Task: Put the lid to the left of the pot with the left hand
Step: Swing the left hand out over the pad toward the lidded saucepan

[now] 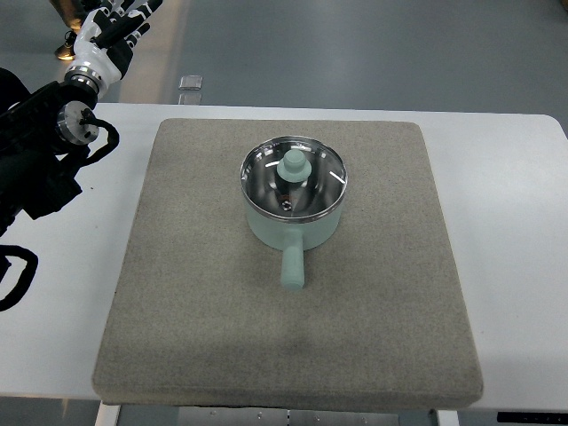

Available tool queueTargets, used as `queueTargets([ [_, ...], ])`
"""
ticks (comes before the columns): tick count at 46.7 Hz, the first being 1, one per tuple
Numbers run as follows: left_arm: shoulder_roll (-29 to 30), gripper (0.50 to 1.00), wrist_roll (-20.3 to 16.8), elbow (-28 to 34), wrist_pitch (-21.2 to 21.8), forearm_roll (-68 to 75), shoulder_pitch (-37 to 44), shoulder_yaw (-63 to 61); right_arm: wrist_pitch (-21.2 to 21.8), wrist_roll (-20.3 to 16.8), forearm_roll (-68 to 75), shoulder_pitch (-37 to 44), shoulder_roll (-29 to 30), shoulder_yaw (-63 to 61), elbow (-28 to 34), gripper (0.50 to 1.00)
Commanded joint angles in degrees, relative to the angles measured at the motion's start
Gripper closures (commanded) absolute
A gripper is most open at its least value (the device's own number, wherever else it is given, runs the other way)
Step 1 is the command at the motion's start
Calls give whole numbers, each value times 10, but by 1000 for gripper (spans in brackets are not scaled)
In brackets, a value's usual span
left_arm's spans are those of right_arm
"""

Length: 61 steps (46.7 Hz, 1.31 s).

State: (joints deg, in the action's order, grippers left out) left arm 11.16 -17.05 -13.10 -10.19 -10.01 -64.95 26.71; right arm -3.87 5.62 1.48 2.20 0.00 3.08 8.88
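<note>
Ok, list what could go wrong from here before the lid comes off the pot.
1. The left hand is raised at the far left corner, well away from the pot; a long reach could arrive misaligned.
2. The lid offers only a small mint knob, probably an easy grip to miss or slip from.
3. The pot handle sticks toward the robot; brushing it could turn the pot on the mat.

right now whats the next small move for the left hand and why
Probably swing the left hand right and down toward the lid's knob. The glass lid sits on the pot mid-mat, untouched, while the hand hangs far off at the table's upper-left corner, holding nothing.
</note>
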Motion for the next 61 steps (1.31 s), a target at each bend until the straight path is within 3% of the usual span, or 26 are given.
queueTargets([
  [1,0,504,0,0,0,0,1,0,0,0,0,0,0,0,0,579],
  [31,2,504,4,-8,-8,19,-4,-18,0,0,-1,0,0,0,0,579],
  [41,15,506,5,-52,-11,124,-24,-80,0,0,0,0,0,0,0,579],
  [54,35,506,5,-61,-53,309,-61,-81,1,0,-1,0,0,0,0,579],
  [61,40,506,5,-101,-55,379,-73,-81,0,0,0,0,0,0,0,579],
])
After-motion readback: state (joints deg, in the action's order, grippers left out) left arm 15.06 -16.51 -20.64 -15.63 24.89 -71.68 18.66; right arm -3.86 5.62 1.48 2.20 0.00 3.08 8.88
